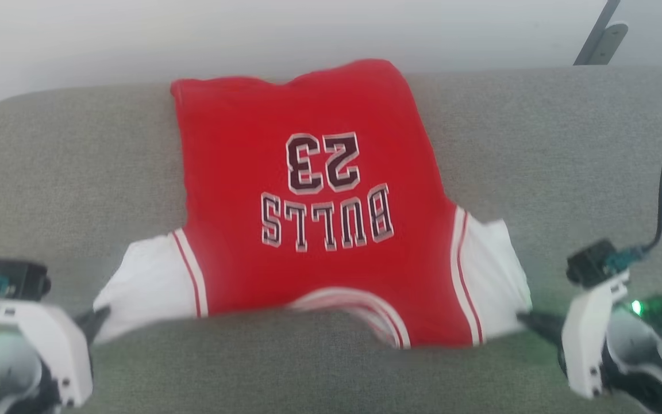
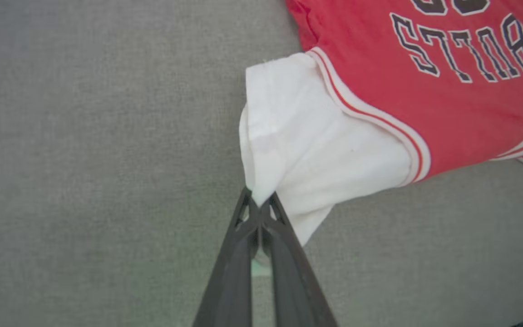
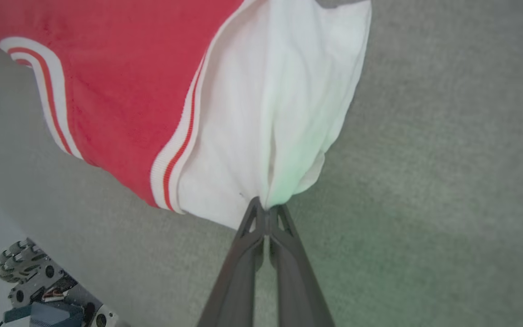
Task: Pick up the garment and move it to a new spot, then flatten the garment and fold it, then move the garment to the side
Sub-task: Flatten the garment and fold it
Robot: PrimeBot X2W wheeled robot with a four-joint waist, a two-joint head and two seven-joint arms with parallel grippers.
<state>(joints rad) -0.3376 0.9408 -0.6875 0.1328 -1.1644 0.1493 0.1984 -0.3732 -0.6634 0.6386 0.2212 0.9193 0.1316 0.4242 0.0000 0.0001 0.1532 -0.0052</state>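
Left claw (image 2: 259,206) is pinched shut on the tip of one white sleeve (image 2: 298,150); right claw (image 3: 267,210) likewise on the other sleeve (image 3: 288,113). The garment (image 1: 308,190) is spread print-up on a grey upholstered surface (image 1: 538,144). Flattening is judged in hand; folding and moving aside are not yet done.

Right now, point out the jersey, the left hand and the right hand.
jersey (image 1: 233,126), head view, red body left of the number.
left hand (image 2: 259,202), left wrist view, midway between its tips, shut on the jersey.
right hand (image 3: 267,206), right wrist view, midway between its tips, shut on the jersey.
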